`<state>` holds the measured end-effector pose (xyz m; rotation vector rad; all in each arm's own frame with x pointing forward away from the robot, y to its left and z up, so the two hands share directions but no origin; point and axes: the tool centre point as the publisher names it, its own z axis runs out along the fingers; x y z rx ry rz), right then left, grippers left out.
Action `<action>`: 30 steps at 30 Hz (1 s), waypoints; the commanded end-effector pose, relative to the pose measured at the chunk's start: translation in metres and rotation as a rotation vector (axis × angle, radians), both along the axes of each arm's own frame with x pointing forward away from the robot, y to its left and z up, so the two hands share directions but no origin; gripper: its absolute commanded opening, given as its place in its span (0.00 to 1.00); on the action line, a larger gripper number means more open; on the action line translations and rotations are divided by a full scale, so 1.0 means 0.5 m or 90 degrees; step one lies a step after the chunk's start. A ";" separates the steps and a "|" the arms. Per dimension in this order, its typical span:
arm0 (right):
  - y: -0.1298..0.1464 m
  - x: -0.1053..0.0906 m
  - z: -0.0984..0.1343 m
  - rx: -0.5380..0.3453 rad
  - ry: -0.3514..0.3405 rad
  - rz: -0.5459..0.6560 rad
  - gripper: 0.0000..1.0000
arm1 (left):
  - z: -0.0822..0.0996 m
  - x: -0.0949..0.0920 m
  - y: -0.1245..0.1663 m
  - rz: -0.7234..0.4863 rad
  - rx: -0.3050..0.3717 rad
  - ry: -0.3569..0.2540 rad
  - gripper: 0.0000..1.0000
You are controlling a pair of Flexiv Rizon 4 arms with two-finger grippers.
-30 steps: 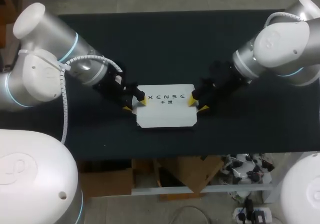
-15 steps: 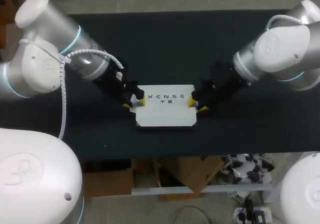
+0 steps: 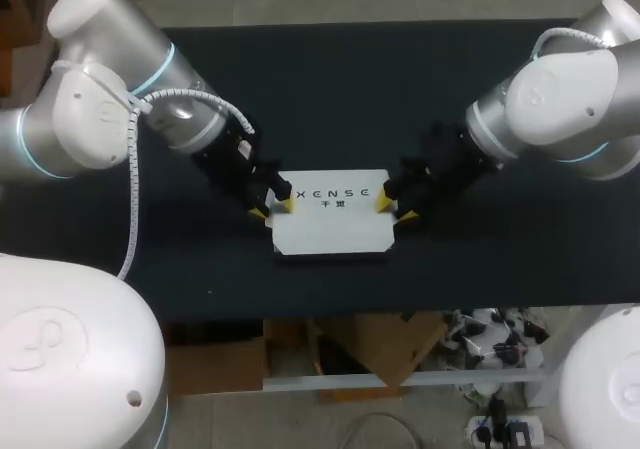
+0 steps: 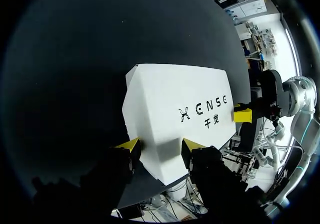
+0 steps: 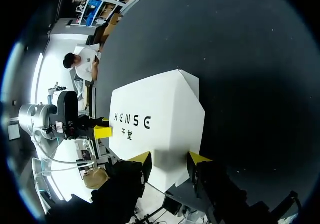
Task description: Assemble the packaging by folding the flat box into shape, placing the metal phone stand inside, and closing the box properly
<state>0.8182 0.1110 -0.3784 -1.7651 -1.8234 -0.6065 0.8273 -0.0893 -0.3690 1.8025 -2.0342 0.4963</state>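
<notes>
A white box (image 3: 330,214) with dark print on its top lies folded into shape and closed on the black table (image 3: 330,89), near the front edge. The phone stand is not visible. My left gripper (image 3: 272,208) is at the box's left end. In the left wrist view the box (image 4: 175,114) has its near end between the yellow tips of my left gripper (image 4: 161,145), both touching it. My right gripper (image 3: 393,210) holds the right end in the same way. In the right wrist view the box (image 5: 155,119) sits between the tips of my right gripper (image 5: 170,158).
The table's front edge (image 3: 330,314) runs close below the box. Each wrist view also shows the other arm's gripper at the box's far end: my right gripper (image 4: 242,114) and my left gripper (image 5: 102,131).
My left arm has swung its elbow back, and its fingers have drawn closer together on the box's left end. The box and my right arm have stayed put.
</notes>
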 end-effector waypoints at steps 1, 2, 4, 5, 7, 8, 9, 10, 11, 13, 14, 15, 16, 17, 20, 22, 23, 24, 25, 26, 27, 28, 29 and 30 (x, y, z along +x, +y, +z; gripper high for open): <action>0.001 0.001 0.001 -0.004 0.001 0.000 0.48 | -0.001 -0.001 -0.009 -0.001 0.003 0.004 0.52; 0.001 0.001 0.001 -0.004 0.002 0.000 0.49 | 0.000 -0.003 -0.010 -0.001 0.001 0.005 0.53; 0.000 -0.001 0.000 -0.008 0.003 0.001 0.49 | -0.001 -0.006 -0.011 -0.003 0.000 0.007 0.52; 0.000 -0.001 -0.001 -0.009 0.003 0.001 0.49 | -0.002 -0.007 -0.011 -0.003 0.001 0.007 0.52; -0.001 -0.002 -0.004 -0.016 0.003 -0.001 0.49 | -0.003 -0.010 -0.012 -0.003 0.001 0.009 0.52; -0.002 -0.002 -0.005 -0.017 0.002 -0.001 0.49 | -0.003 -0.011 -0.012 -0.003 0.001 0.009 0.52; -0.002 -0.002 -0.007 -0.018 0.003 -0.001 0.49 | -0.004 -0.011 -0.012 -0.003 0.001 0.010 0.52; -0.003 -0.002 -0.008 -0.023 0.003 -0.003 0.49 | -0.004 -0.012 -0.013 -0.002 0.002 0.012 0.52; -0.004 -0.002 -0.010 -0.025 0.004 -0.004 0.48 | -0.005 -0.013 -0.014 -0.002 0.004 0.012 0.51; -0.006 0.000 -0.013 -0.026 0.005 -0.004 0.49 | -0.005 -0.014 -0.014 -0.001 0.006 0.014 0.52; -0.006 0.000 -0.014 -0.026 0.006 -0.003 0.49 | -0.005 -0.014 -0.014 -0.001 0.006 0.014 0.51; -0.006 0.001 -0.015 -0.026 0.007 -0.003 0.48 | -0.005 -0.015 -0.014 0.000 0.007 0.015 0.51; -0.007 0.002 -0.017 -0.026 0.008 -0.002 0.49 | -0.006 -0.015 -0.013 0.001 0.007 0.015 0.51; -0.006 0.002 -0.017 -0.026 0.008 -0.002 0.48 | -0.006 -0.016 -0.013 0.001 0.007 0.015 0.51; -0.004 0.005 -0.021 -0.023 0.008 0.001 0.49 | -0.009 -0.018 -0.012 0.003 0.004 0.017 0.52; -0.003 0.006 -0.023 -0.021 0.007 0.003 0.48 | -0.010 -0.018 -0.012 0.005 0.001 0.019 0.52; -0.003 0.006 -0.023 -0.021 0.007 0.003 0.48 | -0.011 -0.019 -0.012 0.006 -0.002 0.020 0.52; -0.003 0.006 -0.024 -0.019 0.007 0.003 0.49 | -0.012 -0.019 -0.011 0.006 -0.003 0.022 0.52; -0.003 0.007 -0.025 -0.018 0.007 0.003 0.48 | -0.013 -0.019 -0.011 0.007 -0.004 0.025 0.52; -0.003 0.007 -0.026 -0.018 0.007 0.003 0.48 | -0.013 -0.019 -0.011 0.009 -0.007 0.028 0.52; -0.003 0.007 -0.027 -0.017 0.007 0.003 0.48 | -0.014 -0.020 -0.011 0.008 -0.010 0.029 0.51; -0.003 0.007 -0.027 -0.016 0.007 0.003 0.48 | -0.015 -0.020 -0.012 0.008 -0.011 0.030 0.52; -0.003 0.008 -0.028 -0.016 0.007 0.003 0.48 | -0.016 -0.020 -0.012 0.009 -0.012 0.031 0.52; -0.002 0.008 -0.028 -0.015 0.006 0.002 0.48 | -0.016 -0.020 -0.012 0.009 -0.016 0.035 0.52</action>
